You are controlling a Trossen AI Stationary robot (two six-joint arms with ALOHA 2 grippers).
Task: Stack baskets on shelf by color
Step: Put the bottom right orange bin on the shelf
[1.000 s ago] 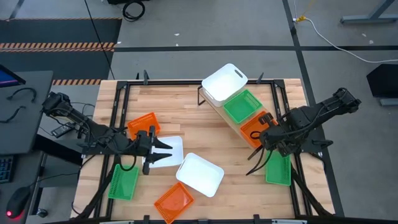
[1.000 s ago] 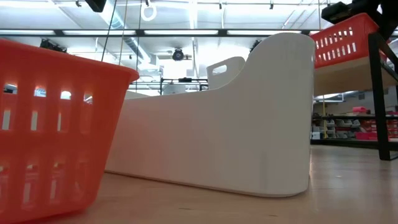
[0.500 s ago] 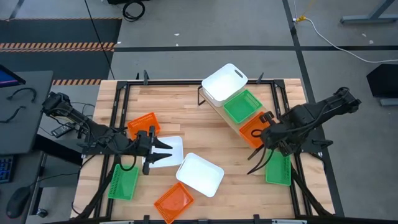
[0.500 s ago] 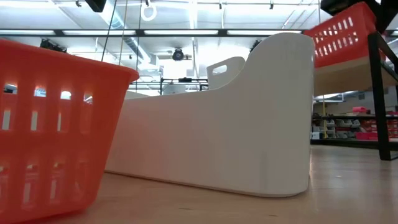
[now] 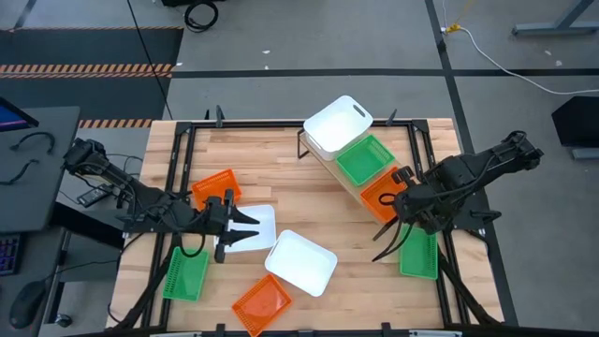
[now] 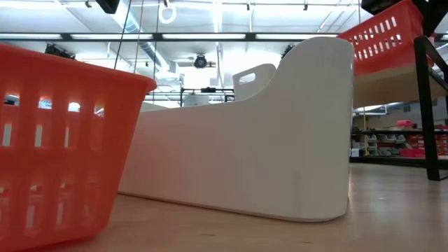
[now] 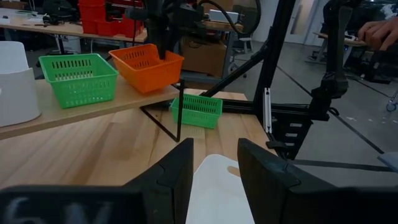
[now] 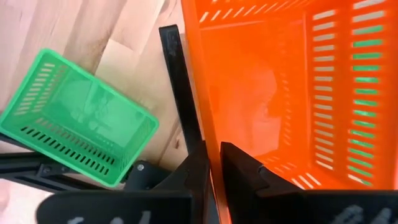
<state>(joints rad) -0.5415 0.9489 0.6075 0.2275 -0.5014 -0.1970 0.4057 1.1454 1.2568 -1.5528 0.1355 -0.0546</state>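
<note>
The shelf [image 5: 348, 178] runs slantwise across the table's far right part and carries a white basket [image 5: 337, 122], a green basket [image 5: 365, 159] and an orange basket [image 5: 381, 194]. My right gripper [image 5: 395, 201] is shut on that orange basket's wall. The left wrist view shows the orange basket [image 7: 146, 65] tilted at the end of the shelf [image 7: 74, 109]. My left gripper [image 5: 251, 225] hovers open over a white basket [image 5: 266, 221] lying on the table, touching nothing. My right gripper pinches the orange basket's side wall [image 8: 214, 134], one finger [image 8: 242, 171] inside the basket and the other outside. The fingers come from above, pointing down. The basket [image 6: 385, 35] is tilted, its lower part at the shelf board [image 6: 385, 84].
On the table lie an orange basket [image 5: 215, 187], a green one [image 5: 185, 273], a white one [image 5: 301, 262], another orange one [image 5: 262, 304], and a green one [image 5: 418, 253] under my right arm. A black frame [image 5: 281, 124] runs around the tabletop.
My right gripper has risen slightly with the orange basket in its hold. The basket has tipped on the shelf: the gripped side has gone up while the other side stays low on the board.
</note>
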